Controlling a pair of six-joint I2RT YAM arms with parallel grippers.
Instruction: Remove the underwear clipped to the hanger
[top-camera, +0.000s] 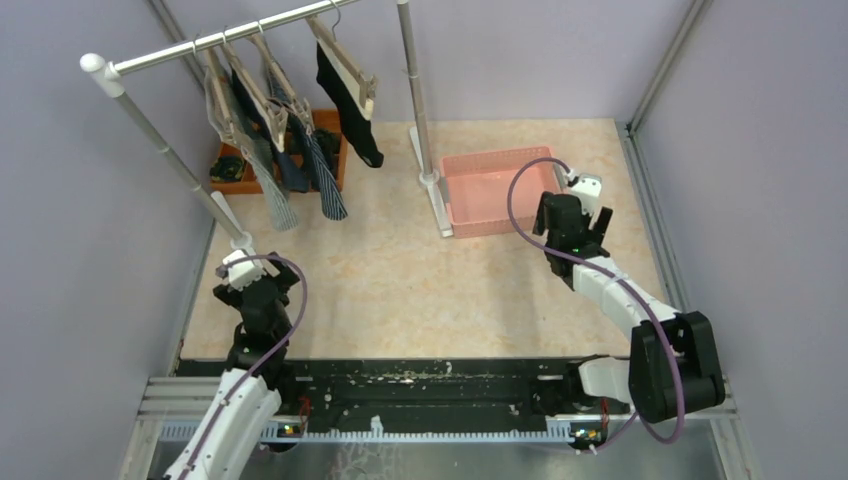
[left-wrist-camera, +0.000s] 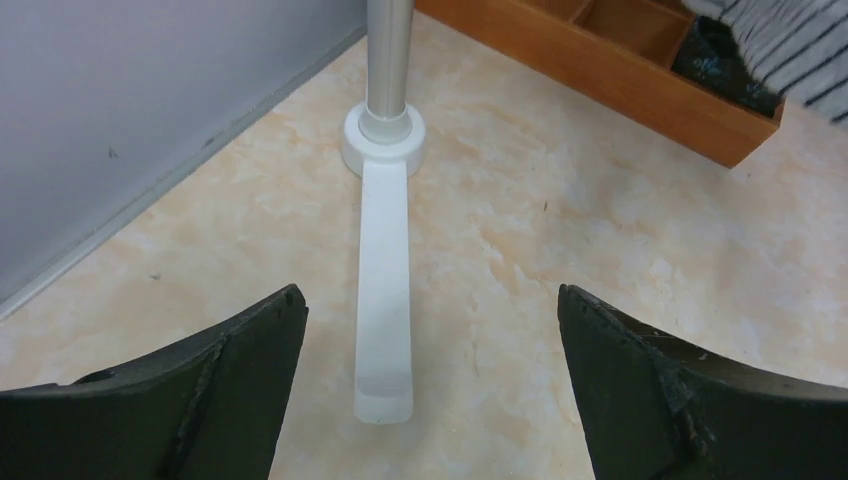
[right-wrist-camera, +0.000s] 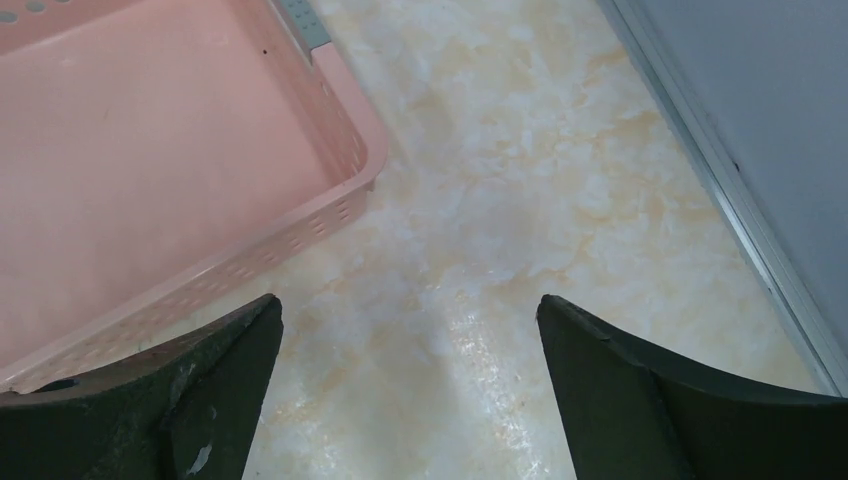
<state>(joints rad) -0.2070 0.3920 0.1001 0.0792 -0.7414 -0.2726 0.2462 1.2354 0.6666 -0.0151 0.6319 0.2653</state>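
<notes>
You have the underwear (top-camera: 300, 150) hanging in a row from the clothes rail (top-camera: 230, 37), clipped on hangers (top-camera: 345, 60) near the rail's middle. Each piece hangs lengthwise, its long axis running down from the rail, clipped end up and free end pointing toward the table (top-camera: 400, 290); from above they slant toward the near right. The black piece (top-camera: 350, 110) sits at the right end of the row, with the dark striped ones (top-camera: 322, 175) and a grey striped one (top-camera: 270, 185) to its left. A wooden box (top-camera: 330, 125) lies under the rail behind the hanging cloth. A pink basket (top-camera: 490, 190) sits just right of the rail's right post. Your left gripper (top-camera: 240, 268) hovers beside the foot of the rail's left post (left-wrist-camera: 385, 290), fingers spread wide with nothing between them, well short of the cloth; its camera catches only a striped corner (left-wrist-camera: 800, 50) over the box. Your right gripper (top-camera: 585, 190) hangs at the far side of the basket from the rail, fingers also spread apart and holding nothing.
</notes>
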